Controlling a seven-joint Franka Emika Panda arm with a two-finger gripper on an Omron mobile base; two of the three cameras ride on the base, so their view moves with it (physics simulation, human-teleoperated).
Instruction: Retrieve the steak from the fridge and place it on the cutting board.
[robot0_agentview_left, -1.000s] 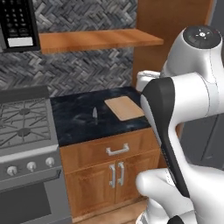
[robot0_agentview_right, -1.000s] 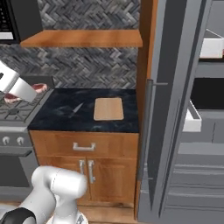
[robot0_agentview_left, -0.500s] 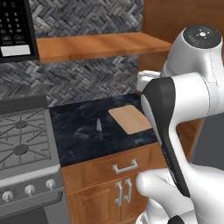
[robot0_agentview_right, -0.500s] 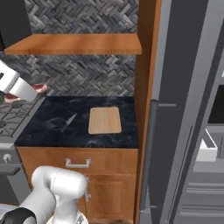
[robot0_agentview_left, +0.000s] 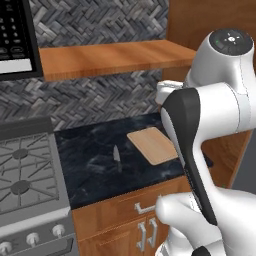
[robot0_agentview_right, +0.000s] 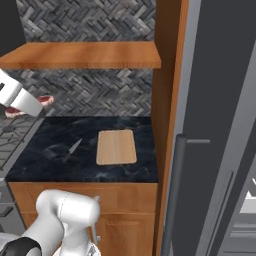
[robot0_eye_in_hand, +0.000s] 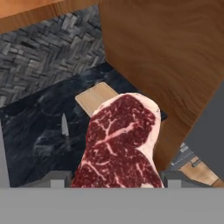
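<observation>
I count one steak (robot0_eye_in_hand: 120, 144), one cutting board (robot0_agentview_right: 116, 146) and one knife (robot0_agentview_left: 116, 156). My gripper (robot0_eye_in_hand: 114, 180) is clamped on the steak, which fills the lower middle of the hand view: a flat dark-red slab with pale marbling and a pinkish fat rim, its lower end cut off at the frame bottom. My finger tips (robot0_eye_in_hand: 57, 178) are only grey stubs at its sides, so I judge the grip mostly from the meat hanging there. In the right base view a sliver of it peeks out at the left edge. The board, thin light-tan wood with rounded corners, lies bare on the dark marbled counter (robot0_agentview_right: 60, 150), centre frame; the steak hides most of it in the hand view. The small knife lies left of it. The grey fridge (robot0_agentview_right: 215, 125) fills the right side.
</observation>
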